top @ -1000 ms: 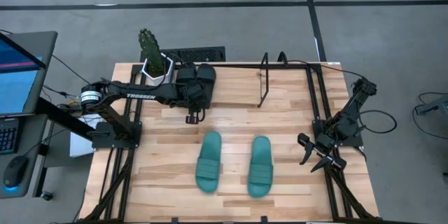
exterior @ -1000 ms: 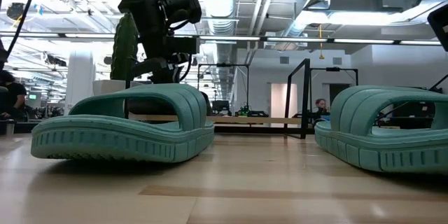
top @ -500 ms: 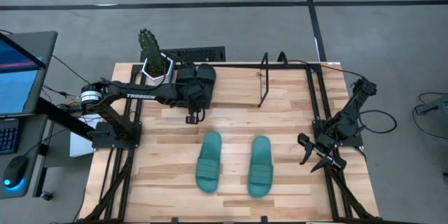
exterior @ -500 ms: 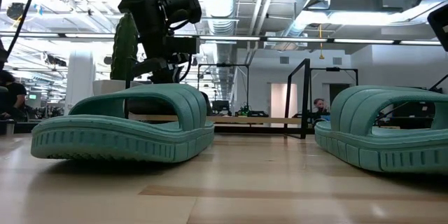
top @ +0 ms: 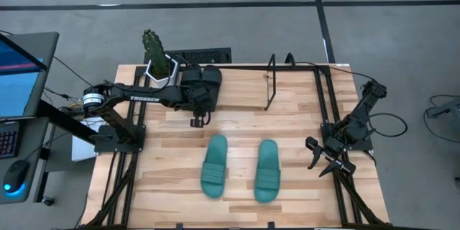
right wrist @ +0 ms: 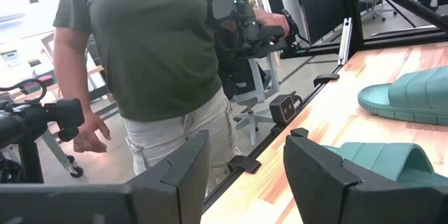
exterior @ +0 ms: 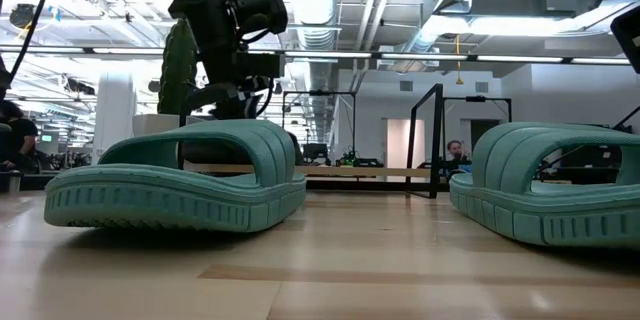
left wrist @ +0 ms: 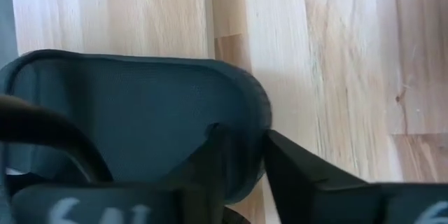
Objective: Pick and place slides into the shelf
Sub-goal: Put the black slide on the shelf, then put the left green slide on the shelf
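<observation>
At the table's (top: 237, 122) far left, the left gripper (top: 203, 90) sits over two black slides (top: 210, 79) on the shelf (top: 272, 79); its fingers (left wrist: 294, 168) straddle a black slide's edge, grip state unclear. Two teal slides (top: 214, 165) lie mid-table. The right gripper (top: 320, 159) waits unclenched at the right edge.

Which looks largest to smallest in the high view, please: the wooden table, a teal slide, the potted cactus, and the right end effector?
1. Wooden table, by far.
2. Teal slide; the second teal slide looks alike.
3. Potted cactus, somewhat smaller, though it stands taller and nearer the camera, so this is unsure.
4. Right end effector, smallest.
</observation>
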`<state>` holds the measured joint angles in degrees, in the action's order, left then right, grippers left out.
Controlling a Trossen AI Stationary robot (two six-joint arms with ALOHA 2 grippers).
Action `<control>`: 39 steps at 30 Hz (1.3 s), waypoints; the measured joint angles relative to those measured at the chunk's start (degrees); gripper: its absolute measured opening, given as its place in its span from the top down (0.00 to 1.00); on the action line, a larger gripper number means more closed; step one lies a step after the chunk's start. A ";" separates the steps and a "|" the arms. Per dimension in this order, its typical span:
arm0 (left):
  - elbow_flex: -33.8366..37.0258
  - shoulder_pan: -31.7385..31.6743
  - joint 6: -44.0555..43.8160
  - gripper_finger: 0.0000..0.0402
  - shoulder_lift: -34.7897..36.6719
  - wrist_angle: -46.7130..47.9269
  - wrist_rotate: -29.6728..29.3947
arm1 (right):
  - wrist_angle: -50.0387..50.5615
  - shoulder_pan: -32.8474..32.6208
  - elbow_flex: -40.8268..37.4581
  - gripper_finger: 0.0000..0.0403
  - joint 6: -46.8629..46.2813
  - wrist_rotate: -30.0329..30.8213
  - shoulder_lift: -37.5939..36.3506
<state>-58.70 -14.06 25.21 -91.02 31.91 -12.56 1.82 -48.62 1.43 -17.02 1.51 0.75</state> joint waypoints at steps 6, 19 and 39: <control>0.00 0.00 -0.94 0.60 0.00 0.03 -1.45 | 0.00 0.00 0.00 0.58 0.00 -0.01 0.00; -0.02 0.00 -2.47 0.49 0.00 2.81 -2.14 | 0.00 0.00 0.00 0.58 0.01 0.01 0.00; -12.76 6.68 -19.67 0.49 18.56 16.13 -0.04 | 0.01 0.00 0.00 0.58 0.00 -0.01 -0.02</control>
<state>-71.46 -7.39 5.54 -72.46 48.04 -12.60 1.82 -48.62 1.43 -17.02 1.50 0.73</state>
